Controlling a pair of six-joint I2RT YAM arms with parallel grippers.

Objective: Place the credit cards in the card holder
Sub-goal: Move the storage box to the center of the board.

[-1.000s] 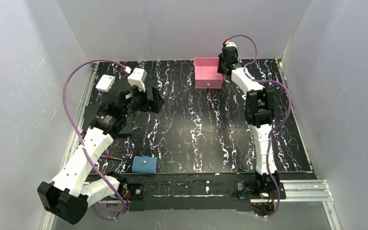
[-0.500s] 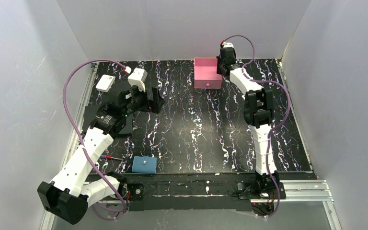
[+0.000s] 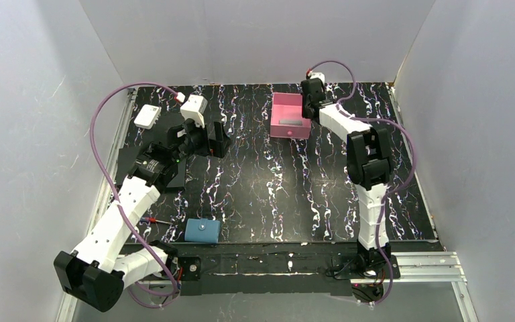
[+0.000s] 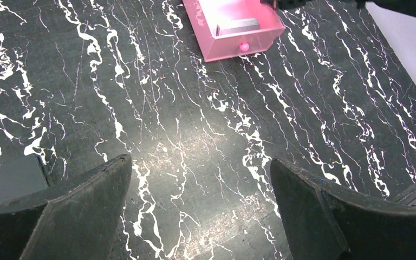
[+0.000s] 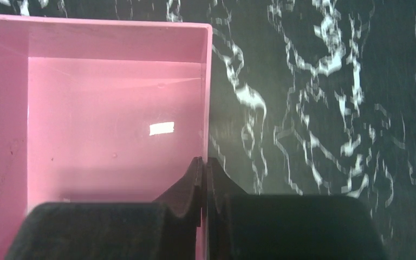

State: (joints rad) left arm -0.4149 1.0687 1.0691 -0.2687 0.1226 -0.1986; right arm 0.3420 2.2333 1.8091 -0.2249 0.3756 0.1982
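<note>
R gripper [image 5: 204, 162] is now clamped on the R-side wall of the pink tray [image 3: 283, 107]. Its fingers are almost together, w/ only the thin pink wall between them. 1 s ago it stood at the tray's far R corner, and the tray sat further back on the table [image 3: 268, 194].

Since then the tray has come a little way toward the near side in the top view. Its knobbed front face is lower in the pic, and the R arm's elbow has swung along w/ it. Can't tell if the tray is lifted or dragged.

Credit cards [image 4: 239, 24]: a greyish flat stack inside the tray, against the front wall. It also shows as a grey strip in the top view. That strip didn't show 1 s ago, when the tray's inside looked plain pink.

Card holder [image 3: 202, 231]: teal, folded shut, button up. It lies at the near edge, L of centre, well apart from the tray, and hasn't moved. A red-handled screwdriver [image 3: 154, 220] lies near its L side, same as before.

L gripper [image 4: 199, 160]: spread wide, nothing between the fingers, hanging over bare table at the L rear. Its pose has barely changed. A black slab [image 4: 11, 179] lies beside its L finger in the wrist view. A white box [image 3: 147, 116] sits at the far L corner, unmoved.
</note>
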